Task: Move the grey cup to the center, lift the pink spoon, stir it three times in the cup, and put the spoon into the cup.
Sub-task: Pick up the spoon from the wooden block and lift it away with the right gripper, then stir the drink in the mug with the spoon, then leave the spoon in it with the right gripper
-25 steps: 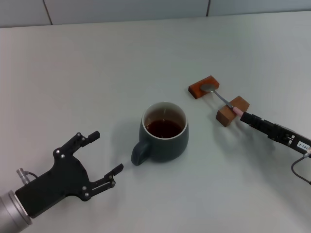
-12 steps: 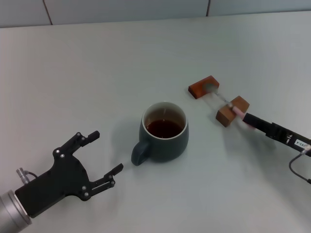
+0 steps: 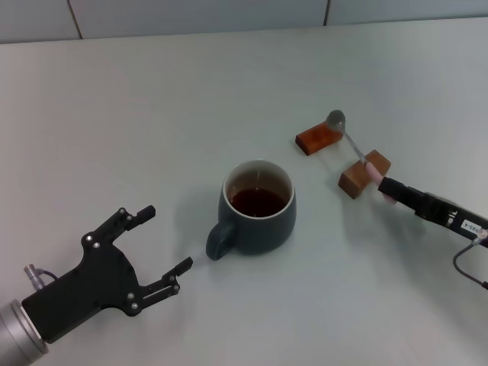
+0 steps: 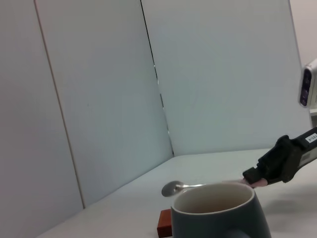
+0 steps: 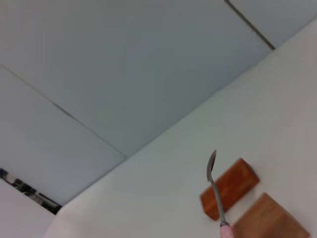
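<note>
The grey cup (image 3: 258, 207) sits about in the middle of the tabletop (image 3: 152, 114), w/ dark brown drink inside and its handle pointing toward my left gripper (image 3: 164, 248). That gripper rests low on the tabletop near the cup's handle, not touching it. It's wide open & holds nothing.

To the right of the cup are 2 red-brown wooden blocks. The far block (image 3: 319, 136) and the near block (image 3: 364, 174) lie a bit apart. They're beside the cup, not touching it. Nothing stands between the cup and the blocks.

My right gripper (image 3: 387, 187) is just past the near block, and it's closed tight on the pink end of the pink spoon (image 3: 345, 133). Only a bit of pink shows at the tip of the gripper. The silver part sticks out over the near block, toward the far block. In the left wrist view, the spoon (image 4: 174, 188) floats up in the air behind the cup (image 4: 218, 213), w/ the right gripper (image 4: 255, 174) on its end.

What's new vs 1 sec ago: the spoon's bowl lay flat on the far block then. Now it's tipped up off that block, w/ the bowl seen at the block's back edge. My right gripper has slid back a little. The cup, both blocks & my left gripper look the same as before.
</note>
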You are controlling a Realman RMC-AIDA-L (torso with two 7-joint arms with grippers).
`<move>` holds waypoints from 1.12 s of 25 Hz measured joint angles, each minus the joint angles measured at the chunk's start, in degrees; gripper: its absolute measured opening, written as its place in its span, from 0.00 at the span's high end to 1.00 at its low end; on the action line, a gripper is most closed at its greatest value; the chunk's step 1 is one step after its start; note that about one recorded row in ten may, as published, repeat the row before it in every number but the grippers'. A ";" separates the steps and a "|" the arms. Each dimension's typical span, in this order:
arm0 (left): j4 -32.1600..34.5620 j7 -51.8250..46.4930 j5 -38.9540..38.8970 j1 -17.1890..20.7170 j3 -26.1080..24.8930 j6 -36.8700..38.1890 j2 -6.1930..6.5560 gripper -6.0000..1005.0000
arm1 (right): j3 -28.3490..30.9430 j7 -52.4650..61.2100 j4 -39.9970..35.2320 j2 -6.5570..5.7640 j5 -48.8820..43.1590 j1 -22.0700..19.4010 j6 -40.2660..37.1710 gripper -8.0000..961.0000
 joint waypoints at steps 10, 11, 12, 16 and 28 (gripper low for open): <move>-0.09 0.00 0.00 -0.34 0.40 0.15 -0.07 0.15 | 0.48 -1.22 6.60 0.02 2.91 -0.07 -14.29 0.87; -0.09 0.00 0.00 -0.38 0.43 0.15 -0.09 0.15 | 0.43 -1.19 7.69 0.02 3.45 0.07 -16.01 0.87; -0.09 0.00 0.00 -0.42 0.46 0.15 -0.10 0.15 | 0.42 -0.99 8.87 -0.05 3.99 0.33 -17.82 0.87; -0.48 0.00 0.00 -0.64 0.51 0.11 -0.09 0.15 | -0.15 0.57 14.45 -0.28 5.96 2.38 -24.21 0.87; -1.73 0.00 0.00 -1.04 0.53 -0.35 -0.19 0.15 | -10.40 12.32 42.52 2.27 9.44 16.84 -34.72 0.87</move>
